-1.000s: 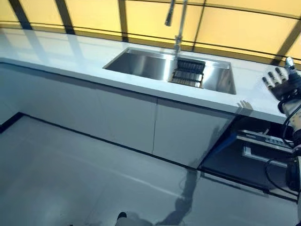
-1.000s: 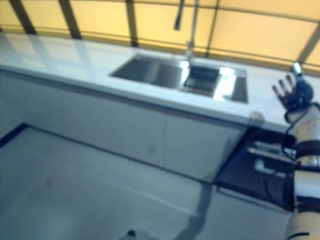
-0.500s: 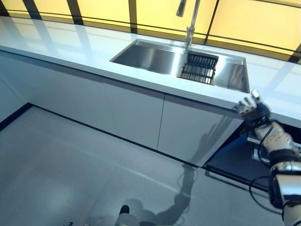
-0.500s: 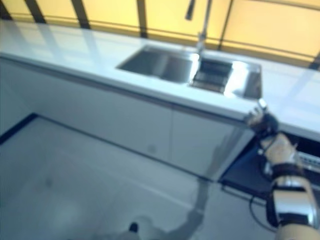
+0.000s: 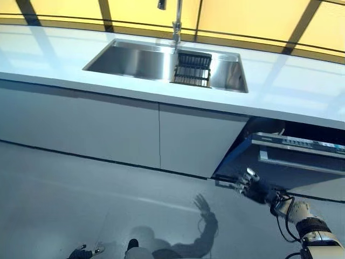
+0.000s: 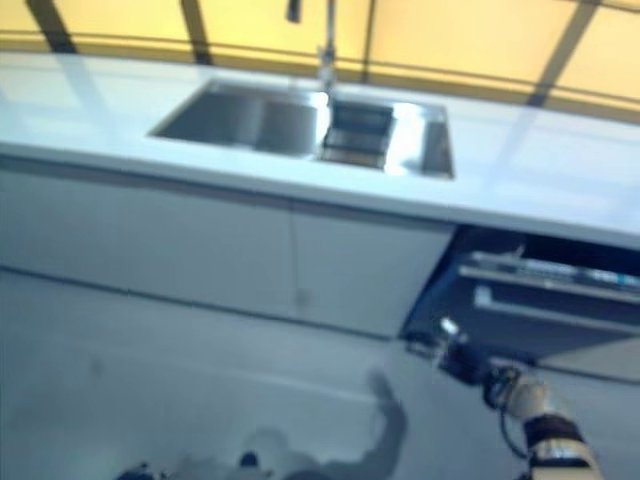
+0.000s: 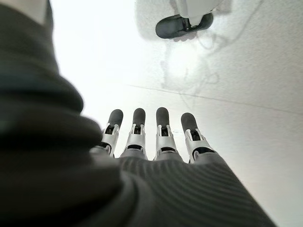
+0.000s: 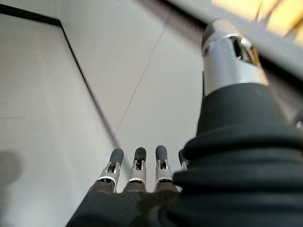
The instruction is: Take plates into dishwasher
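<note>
No plate shows in any view. The dishwasher point(image 5: 295, 156) sits under the white counter point(image 5: 285, 91) at the right, and its dark door point(image 5: 236, 161) stands partly open. My right hand point(image 5: 252, 187) is open and empty, low down by the door's bottom corner, fingers spread toward the cabinets. Its wrist view shows straight fingers point(image 8: 136, 166) before the cabinet fronts and the floor. My left hand point(image 7: 151, 137) shows at the bottom edge of both eye views and in its own wrist view, open and empty, fingers straight over the pale floor.
A steel sink point(image 5: 135, 59) with a dark rack point(image 5: 192, 67) and a tall faucet point(image 5: 176, 21) is set in the counter. White cabinet fronts point(image 5: 108, 124) run below it. Grey floor point(image 5: 81, 199) lies in front.
The camera has turned, so the sink now sits further left. My right hand has dropped from counter height to low beside the dishwasher door, still open.
</note>
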Controlling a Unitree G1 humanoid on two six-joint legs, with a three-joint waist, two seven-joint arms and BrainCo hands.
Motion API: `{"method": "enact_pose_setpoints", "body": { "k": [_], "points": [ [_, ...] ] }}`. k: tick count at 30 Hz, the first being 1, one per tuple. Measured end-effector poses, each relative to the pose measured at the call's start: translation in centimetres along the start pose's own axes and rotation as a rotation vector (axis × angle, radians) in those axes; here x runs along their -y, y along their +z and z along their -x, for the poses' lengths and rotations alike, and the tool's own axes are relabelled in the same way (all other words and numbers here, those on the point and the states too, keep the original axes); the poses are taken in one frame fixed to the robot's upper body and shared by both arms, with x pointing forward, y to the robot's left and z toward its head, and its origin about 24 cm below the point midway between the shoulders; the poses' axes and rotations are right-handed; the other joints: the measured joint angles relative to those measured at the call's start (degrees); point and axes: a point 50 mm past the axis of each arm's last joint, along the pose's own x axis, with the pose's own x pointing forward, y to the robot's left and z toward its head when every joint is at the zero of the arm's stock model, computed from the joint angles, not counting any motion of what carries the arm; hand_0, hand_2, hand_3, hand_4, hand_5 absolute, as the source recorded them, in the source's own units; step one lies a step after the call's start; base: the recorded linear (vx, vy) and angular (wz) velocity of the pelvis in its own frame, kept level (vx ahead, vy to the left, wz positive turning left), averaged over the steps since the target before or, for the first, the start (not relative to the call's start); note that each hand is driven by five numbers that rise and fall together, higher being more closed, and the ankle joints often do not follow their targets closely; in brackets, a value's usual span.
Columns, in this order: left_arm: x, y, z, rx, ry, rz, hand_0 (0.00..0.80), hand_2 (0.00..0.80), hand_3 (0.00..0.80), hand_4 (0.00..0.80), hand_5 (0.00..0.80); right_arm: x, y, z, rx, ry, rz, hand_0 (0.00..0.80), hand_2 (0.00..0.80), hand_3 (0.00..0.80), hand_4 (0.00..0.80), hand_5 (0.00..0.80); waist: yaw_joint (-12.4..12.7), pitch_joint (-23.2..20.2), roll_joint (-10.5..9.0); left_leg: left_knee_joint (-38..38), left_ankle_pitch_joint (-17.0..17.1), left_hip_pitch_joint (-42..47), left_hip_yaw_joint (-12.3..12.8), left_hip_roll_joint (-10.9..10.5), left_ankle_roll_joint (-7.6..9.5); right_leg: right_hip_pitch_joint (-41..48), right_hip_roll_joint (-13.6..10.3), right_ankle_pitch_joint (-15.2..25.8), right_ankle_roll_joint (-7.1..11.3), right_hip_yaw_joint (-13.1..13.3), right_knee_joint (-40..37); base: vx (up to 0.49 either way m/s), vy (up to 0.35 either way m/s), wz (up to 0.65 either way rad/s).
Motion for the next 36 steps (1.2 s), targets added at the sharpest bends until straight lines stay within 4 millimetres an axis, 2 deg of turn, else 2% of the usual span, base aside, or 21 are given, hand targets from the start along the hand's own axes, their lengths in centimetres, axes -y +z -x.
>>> {"method": "enact_pose_setpoints", "body": {
  "k": [4, 5, 6, 7, 8, 9, 11, 13, 14, 15, 16, 17, 18, 21, 23, 24, 27, 31, 33, 36],
  "points": [
    [0.4, 0.9, -0.2, 0.021, -0.008, 0.005, 0.0, 0.0, 0.0, 0.0, 0.0, 1.6, 0.2, 0.9, 0.07, -0.109, -0.124, 0.0, 0.0, 0.0, 0.0, 0.0, -1.5, 0.5, 0.63, 6.3, -3.7, -2.0, 0.6, 0.1, 0.71, -0.7, -0.9, -0.1, 0.0, 1.5, 1.7, 0.015, 0.144, -0.17],
    [0.4, 1.7, -0.3, 0.034, -0.009, 0.006, 0.0, 0.0, 0.0, 0.0, 0.0, 1.9, 0.3, 1.1, 0.095, -0.136, -0.166, 0.0, 0.0, 0.0, 0.0, 0.0, -2.0, 0.7, 0.21, 8.9, -5.4, -3.5, 0.5, -0.7, 2.1, -2.4, -2.1, -0.3, 0.14, 2.3, 4.2, 0.067, 0.176, -0.09],
    [0.8, 2.7, -0.4, 0.052, -0.02, 0.001, 0.0, 0.0, 0.0, 0.0, 0.0, 2.1, 0.7, 1.3, 0.134, -0.162, -0.2, 0.0, 0.0, 0.0, 0.0, 0.0, -2.3, 1.4, 1.04, 12.9, -7.8, -5.7, 0.2, -1.9, 4.63, -5.0, -3.5, -0.9, -0.05, 2.9, 9.3, 0.091, 0.096, -0.04],
    [1.3, 3.6, -0.5, 0.071, -0.033, -0.005, 0.0, 0.0, 0.0, 0.0, 0.0, 2.3, 1.0, 1.5, 0.164, -0.189, -0.235, 0.0, 0.0, 0.0, 0.0, 0.0, -3.4, 2.1, 2.51, 14.3, -9.1, -7.0, -1.0, -2.0, 4.3, -9.1, -4.3, -0.6, -0.55, 4.0, 17.1, 0.12, 0.006, 0.1],
    [1.1, 4.2, -0.6, 0.082, -0.028, -0.011, 0.0, 0.0, 0.0, 0.0, 0.0, 2.6, 0.6, 1.6, 0.17, -0.207, -0.284, 0.0, 0.0, 0.0, 0.0, 0.0, -4.0, 2.6, 2.98, 13.7, -8.7, -6.7, -1.7, -2.2, 4.89, -12.9, -5.6, -0.1, -1.88, 5.7, 23.5, 0.121, -0.09, 0.18],
    [0.4, 4.7, -0.6, 0.093, -0.012, -0.029, 0.0, 0.0, 0.0, 0.0, 0.0, 3.0, -0.2, 1.5, 0.165, -0.226, -0.337, 0.0, 0.0, 0.0, 0.0, 0.0, -4.8, 2.8, 2.55, 12.7, -8.3, -6.1, -1.9, -3.2, 5.61, -15.7, -5.9, -1.0, -2.61, 7.6, 27.0, 0.106, -0.136, 0.17],
    [-0.4, 5.2, -0.7, 0.097, 0.016, -0.041, 0.0, 0.0, 0.0, 0.0, 0.0, 3.4, -0.6, 1.5, 0.19, -0.236, -0.433, 0.0, 0.0, 0.0, 0.0, 0.0, -4.9, 3.1, 1.44, 12.2, -7.8, -6.5, -2.1, -4.2, 6.34, -18.7, -4.3, -2.9, -4.28, 9.1, 24.0, 0.038, -0.242, -0.02],
    [-0.2, 5.1, -0.7, 0.088, 0.017, -0.032, 0.0, 0.0, 0.0, 0.0, 0.0, 2.9, 0.4, 1.4, 0.269, -0.197, -0.499, 0.0, 0.0, 0.0, 0.0, 0.0, -6.5, 3.8, 1.7, 12.3, -7.5, -8.6, -2.5, -4.4, 6.78, -21.9, -2.9, -2.6, -3.56, 9.8, 17.5, -0.003, -0.295, 0.06],
    [0.0, 5.3, -0.7, 0.09, 0.013, -0.01, 0.0, 0.0, 0.0, 0.0, 0.0, 2.4, 1.4, 1.2, 0.323, -0.171, -0.522, 0.0, 0.0, 0.0, 0.0, 0.0, -7.3, 5.2, 2.1, 12.5, -7.4, -9.4, -3.1, -4.5, 6.95, -23.5, -2.1, -2.0, -2.88, 12.0, 14.5, 0.097, -0.307, 0.3],
    [0.3, 5.1, -0.7, 0.086, 0.015, 0.011, 0.0, 0.0, 0.0, 0.0, 0.0, 1.7, 2.3, 1.0, 0.37, -0.151, -0.547, 0.0, 0.0, 0.0, 0.0, 0.0, -8.3, 7.1, 2.37, 13.3, -7.3, -10.5, -4.7, -4.5, 6.83, -23.5, -0.9, -1.8, -2.76, 14.2, 12.8, 0.134, -0.266, 0.65],
    [0.5, 5.2, -0.7, 0.089, 0.017, 0.019, 0.0, 0.0, 0.0, 0.0, 0.0, 1.9, 2.2, 0.9, 0.406, -0.16, -0.596, 0.0, 0.0, 0.0, 0.0, 0.0, -9.4, 7.7, 2.36, 13.9, -7.4, -11.6, -6.0, -4.7, 6.68, -23.4, -1.0, -2.3, -3.02, 15.0, 13.6, 0.112, -0.152, 0.85],
    [1.1, 5.1, -0.7, 0.09, 0.008, 0.034, 0.0, 0.0, 0.0, 0.0, 0.0, 2.0, 2.2, 0.9, 0.426, -0.174, -0.627, 0.0, 0.0, 0.0, 0.0, 0.0, -9.5, 8.3, 2.43, 13.9, -7.3, -11.3, -6.1, -4.6, 6.43, -23.9, -0.8, -0.5, -3.02, 14.8, 15.2, 0.126, -0.136, 0.73],
    [2.0, 4.9, -0.6, 0.084, -0.012, 0.046, 0.0, 0.0, 0.0, 0.0, 0.0, 2.0, 2.3, 0.9, 0.443, -0.177, -0.652, 0.0, 0.0, 0.0, 0.0, 0.0, -9.4, 8.9, 3.55, 13.9, -7.2, -11.1, -6.0, -3.6, 6.42, -24.1, -0.4, 0.2, -3.68, 14.6, 16.8, 0.15, -0.154, 0.37],
    [4.3, 2.9, -0.3, 0.036, -0.077, 0.07, 0.0, 0.0, 0.0, 0.0, 0.0, 1.6, 3.3, 1.0, 0.521, -0.159, -0.721, 0.0, 0.0, 0.0, 0.0, 0.0, -9.3, 9.6, 7.0, 12.6, -7.4, -10.4, -5.8, -1.1, 6.37, -24.1, 1.7, -1.4, -5.28, 13.1, 18.9, 0.105, -0.08, 0.05],
    [5.1, 2.5, -0.2, 0.03, -0.099, 0.073, 0.0, 0.0, 0.0, 0.0, 0.0, 1.6, 3.9, 1.1, 0.568, -0.162, -0.75, 0.0, 0.0, 0.0, 0.0, 0.0, -9.5, 9.5, 7.4, 10.3, -6.6, -9.3, -5.7, -1.1, 7.38, -24.2, 1.7, -1.9, -5.44, 12.6, 18.8, 0.056, 0.006, 0.07],
    [5.2, 2.6, -0.2, 0.041, -0.103, 0.073, 0.0, 0.0, 0.0, 0.0, 0.0, 1.6, 4.2, 1.2, 0.588, -0.161, -0.766, 0.0, 0.0, 0.0, 0.0, 0.0, -9.5, 9.5, 7.85, 9.7, -6.2, -9.2, -5.7, -1.1, 7.15, -24.2, 1.6, -1.8, -5.52, 12.3, 18.8, 0.071, 0.05, 0.13],
    [5.3, 3.4, -0.2, 0.087, -0.107, 0.078, 0.0, 0.0, 0.0, 0.0, 0.0, 1.3, 5.4, 1.5, 0.653, -0.164, -0.824, 0.0, 0.0, 0.0, 0.0, 0.0, -9.5, 9.8, 7.83, 6.7, -4.4, -8.7, -5.7, -2.3, 4.82, -24.4, 0.1, -1.8, -4.63, 11.8, 18.7, 0.09, 0.091, 0.16],
    [5.3, 3.3, -0.1, 0.103, -0.108, 0.081, 0.0, 0.0, 0.0, 0.0, 0.0, 0.2, 7.3, 1.9, 0.756, -0.075, -0.884, 0.0, 0.0, 0.0, 0.0, 0.0, -9.4, 10.3, 9.15, 3.7, -3.0, -7.5, -5.7, -5.5, 2.81, -24.0, -2.9, -1.5, -2.46, 11.7, 18.0, 0.072, 0.07, 0.14],
    [5.2, 2.9, -0.1, 0.096, -0.105, 0.083, 0.0, 0.0, 0.0, 0.0, 0.0, -0.8, 8.2, 1.8, 0.777, -0.009, -0.908, 0.0, 0.0, 0.0, 0.0, 0.0, -9.3, 10.2, 9.71, 2.9, -2.8, -7.4, -5.7, -6.6, 3.03, -23.9, -4.0, -1.2, -1.76, 11.7, 17.2, 0.072, 0.043, 0.08],
    [5.2, 2.3, 0.0, 0.08, -0.104, 0.08, 0.0, 0.0, 0.0, 0.0, 0.0, -2.9, 10.1, 1.9, 0.83, 0.11, -0.909, 0.0, 0.0, 0.0, 0.0, 0.0, -9.3, 10.2, 10.02, 2.0, -2.5, -7.2, -5.8, -7.1, 3.48, -23.2, -4.6, -1.0, -1.44, 10.9, 16.4, 0.068, 0.013, 0.12]
  ]
}}
